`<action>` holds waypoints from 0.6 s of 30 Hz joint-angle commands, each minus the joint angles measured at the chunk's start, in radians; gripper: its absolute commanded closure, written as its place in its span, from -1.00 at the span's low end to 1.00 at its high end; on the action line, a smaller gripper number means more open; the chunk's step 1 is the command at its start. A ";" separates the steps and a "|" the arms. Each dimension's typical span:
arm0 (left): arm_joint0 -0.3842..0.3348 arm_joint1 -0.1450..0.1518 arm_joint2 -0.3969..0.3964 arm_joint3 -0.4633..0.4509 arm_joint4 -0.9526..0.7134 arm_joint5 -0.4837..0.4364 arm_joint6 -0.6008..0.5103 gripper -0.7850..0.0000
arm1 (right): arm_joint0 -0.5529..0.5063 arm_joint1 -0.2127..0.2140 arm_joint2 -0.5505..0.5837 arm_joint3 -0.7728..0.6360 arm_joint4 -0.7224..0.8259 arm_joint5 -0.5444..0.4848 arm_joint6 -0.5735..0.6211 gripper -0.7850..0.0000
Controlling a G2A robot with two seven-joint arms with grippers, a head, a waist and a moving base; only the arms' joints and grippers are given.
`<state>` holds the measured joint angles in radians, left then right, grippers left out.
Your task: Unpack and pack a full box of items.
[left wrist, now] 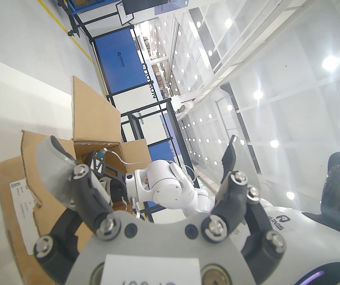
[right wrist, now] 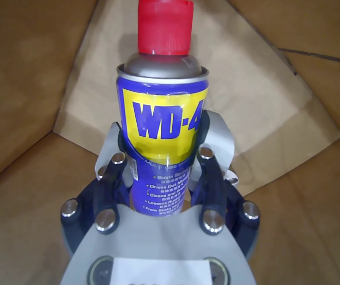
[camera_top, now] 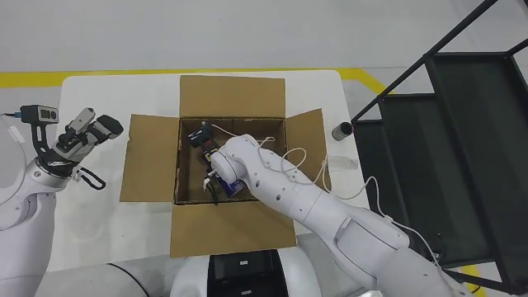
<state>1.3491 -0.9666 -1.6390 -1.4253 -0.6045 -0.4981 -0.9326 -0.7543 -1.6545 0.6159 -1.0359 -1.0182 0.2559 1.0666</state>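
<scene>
right arm is down inside the open cardboard box [camera_top: 231, 95], which sits mid-surface with all four flaps folded out. the right end effector [right wrist: 162, 133] is closed on the spray can [right wrist: 161, 111], which has a blue and yellow body and a red cap. its two fingers [right wrist: 110, 146] press the can's body from opposite sides, about halfway along the label. the can runs in line with the end effector, base tucked back toward the palm plate and cap pointing away from the wrist, toward an inner corner of the box [right wrist: 24, 60]. i cannot tell whether the can touches the box floor.

from the top view, the right end effector [camera_top: 213, 186] is low in the near half of the box. a bit of the blue spray can [camera_top: 232, 188] shows just beside it, against the near wall.

the left end effector [camera_top: 92, 125] is held over the white surface [camera_top: 99, 91], left of the box's left flap and apart from it. in its own view the left end effector [left wrist: 141, 149] has its fingers [left wrist: 51, 155] spread wide with nothing between them. it is tipped up toward the ceiling, with the box [left wrist: 95, 111] and the right arm off to one side.

on the surface right of the box there is a small dark cylinder [camera_top: 341, 131] standing just past the right flap. a small white object [camera_top: 342, 163] lies nearer to me; it is too small to tell what it is.
</scene>
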 commanded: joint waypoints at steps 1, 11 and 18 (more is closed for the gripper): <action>0.000 0.000 0.000 0.000 0.000 0.000 0.000 -1.00 | -0.004 0.002 0.008 -0.016 -0.008 0.004 0.004 1.00; 0.000 0.000 0.000 0.000 0.000 0.000 0.000 -1.00 | -0.086 0.048 0.105 -0.231 -0.065 -0.016 0.081 1.00; 0.000 0.000 0.000 0.000 0.000 0.000 0.000 -1.00 | -0.222 0.105 0.232 -0.515 -0.131 -0.069 0.149 1.00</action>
<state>1.3491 -0.9666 -1.6390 -1.4253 -0.6045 -0.4981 -0.9326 -0.9552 -1.5569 0.8280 -1.5055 -1.1421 0.1950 1.2119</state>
